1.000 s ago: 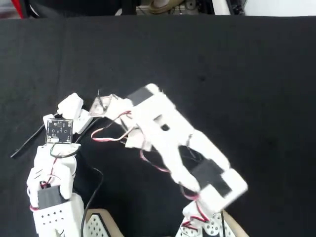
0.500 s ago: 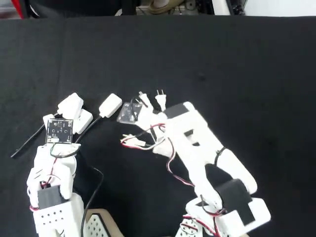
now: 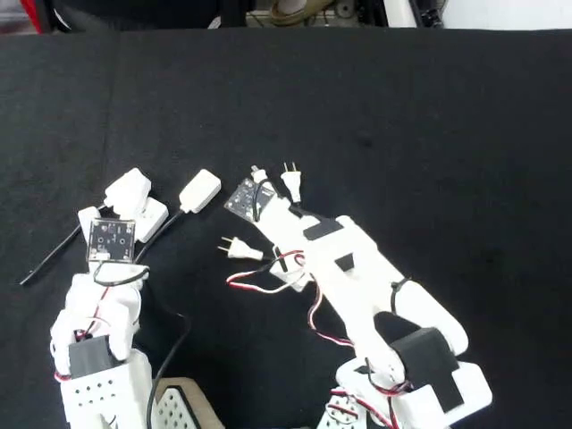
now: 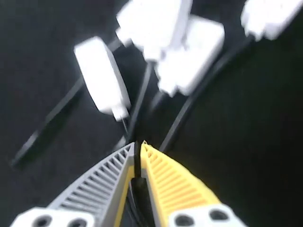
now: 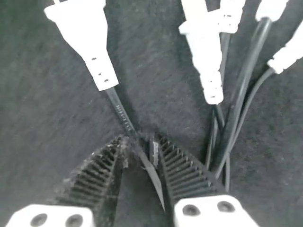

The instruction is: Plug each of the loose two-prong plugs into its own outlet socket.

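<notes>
My left gripper [image 4: 138, 144] is drawn almost closed. Its grey and yellow fingers leave only a thin dark slit (whether a cord sits in that slit I cannot tell). Just ahead of it on the black table [image 3: 429, 134] lie the white outlet sockets [image 3: 128, 189]. One flat socket [image 4: 102, 78] lies by itself, and the paired sockets [image 4: 191, 61] crowd together beside it, with black cords trailing back toward me. Seen from above, a lone socket [image 3: 199, 190] lies a little apart from that cluster, between my two arms.

My right gripper [image 5: 140, 140] is slightly open, its black ribbed fingers standing a little apart. A thin black cord [image 5: 124, 118] runs through the gap and leads to a white two-prong plug [image 5: 85, 33] just ahead. A second plug [image 5: 206, 52] lies beside it, its cord passing outside my fingers.

In the high view a far plug [image 3: 290, 181] lies near my right wrist, prongs pointing away from me. A side plug [image 3: 238, 248] lies loose beside that arm, prongs turned toward my left arm. Neither of these plugs sits in a socket.
</notes>
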Available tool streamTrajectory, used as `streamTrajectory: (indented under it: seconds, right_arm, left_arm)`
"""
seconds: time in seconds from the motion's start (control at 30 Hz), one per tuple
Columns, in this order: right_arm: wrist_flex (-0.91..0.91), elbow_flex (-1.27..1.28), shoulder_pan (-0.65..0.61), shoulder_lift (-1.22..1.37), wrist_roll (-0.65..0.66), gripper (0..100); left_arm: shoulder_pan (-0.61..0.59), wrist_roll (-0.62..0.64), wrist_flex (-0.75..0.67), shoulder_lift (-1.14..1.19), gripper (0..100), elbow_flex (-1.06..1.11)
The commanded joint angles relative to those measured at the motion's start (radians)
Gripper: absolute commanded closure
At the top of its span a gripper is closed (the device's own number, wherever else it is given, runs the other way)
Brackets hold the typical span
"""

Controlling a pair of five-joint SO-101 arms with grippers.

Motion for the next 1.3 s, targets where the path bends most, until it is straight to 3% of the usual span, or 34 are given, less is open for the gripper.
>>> streamTrajectory:
  seconds: [0.0,0.17,0.4,0.57,0.7,0.83,1.27]
  right_arm:
    - [-0.028,0.002,0.021,-0.027,-0.006,91.7]
    - [-0.031,-0.007,0.071,-0.027,-0.012,91.5]
    - [-0.031,-0.021,0.109,-0.027,-0.015,91.4]
    - [-0.031,-0.021,0.107,-0.027,-0.015,91.5]
    - [-0.031,-0.021,0.104,-0.027,-0.017,91.5]
    - [-0.029,-0.021,0.104,-0.027,-0.017,91.6]
    - [-0.029,-0.021,0.104,-0.027,-0.017,91.5]
  left_arm:
    - [0.005,0.0,0.051,-0.017,96,0.008]
    - [-0.053,0.006,-0.006,-0.017,96,-0.131]
    - [-0.133,0.008,0.041,0.046,96,-0.495]
    - [-0.131,0.008,0.089,0.431,95,-0.763]
    - [-0.054,-0.029,0.129,0.876,82,-0.934]
    - [0.035,-0.06,0.107,1.162,69,-1.02]
    - [0.059,-0.173,-0.021,1.559,66,-1.267]
